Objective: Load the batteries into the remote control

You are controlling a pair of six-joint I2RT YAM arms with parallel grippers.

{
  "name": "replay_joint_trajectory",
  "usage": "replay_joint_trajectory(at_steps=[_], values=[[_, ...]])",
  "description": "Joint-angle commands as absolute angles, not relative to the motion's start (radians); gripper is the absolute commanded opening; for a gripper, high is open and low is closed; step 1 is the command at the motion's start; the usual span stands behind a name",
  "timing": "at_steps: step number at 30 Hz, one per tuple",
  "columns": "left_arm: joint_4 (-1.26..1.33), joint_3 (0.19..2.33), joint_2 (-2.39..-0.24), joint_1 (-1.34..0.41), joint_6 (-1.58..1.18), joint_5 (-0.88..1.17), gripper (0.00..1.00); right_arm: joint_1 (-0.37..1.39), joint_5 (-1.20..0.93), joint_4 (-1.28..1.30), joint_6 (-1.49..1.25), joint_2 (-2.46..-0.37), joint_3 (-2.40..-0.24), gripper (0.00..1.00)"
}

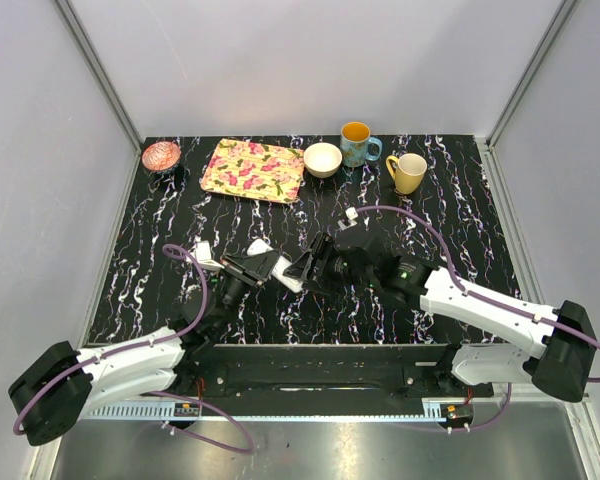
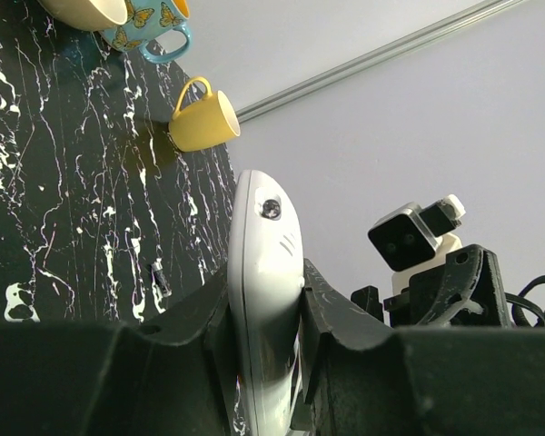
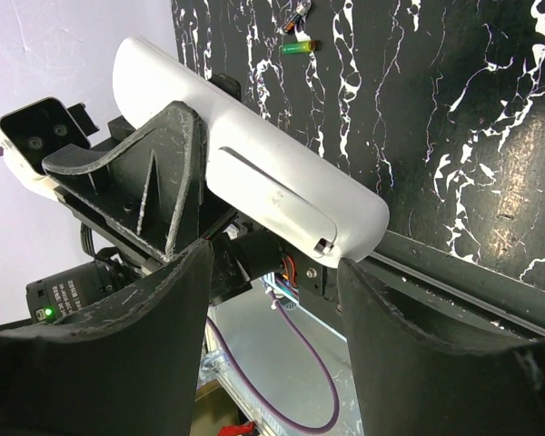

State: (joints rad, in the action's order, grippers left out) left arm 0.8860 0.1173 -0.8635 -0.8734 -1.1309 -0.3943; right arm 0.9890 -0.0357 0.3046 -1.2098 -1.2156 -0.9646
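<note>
Black worktop (image 1: 460,230), white veins running all over it. Along the far edge, left to right: pink bowl (image 1: 161,155), floral tray (image 1: 252,170), cream bowl (image 1: 323,159) just beside the tray, blue mug (image 1: 357,144), yellow mug (image 1: 409,172). Nearer in, a green battery (image 3: 300,45) lies flat, with another small item (image 3: 300,11) near it, too small to tell.

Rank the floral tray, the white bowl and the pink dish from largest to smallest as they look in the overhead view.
1. floral tray: clearly the largest.
2. white bowl and pink dish: these look about the same size, so I would not rank one above the other.
</note>
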Motion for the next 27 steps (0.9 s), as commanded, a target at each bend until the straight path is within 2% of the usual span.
replay_joint_trajectory(at_steps=[1,27], values=[[0.986,0.149,-0.851,-0.881,-1.137,-0.374,0.00,0.979,-0.018,0.291,-1.206,-1.223,-0.983,0.66],[1.071,0.132,-0.876,-0.919,-1.104,-0.321,0.00,0.966,-0.012,0.271,-1.186,-1.256,-1.038,0.66]])
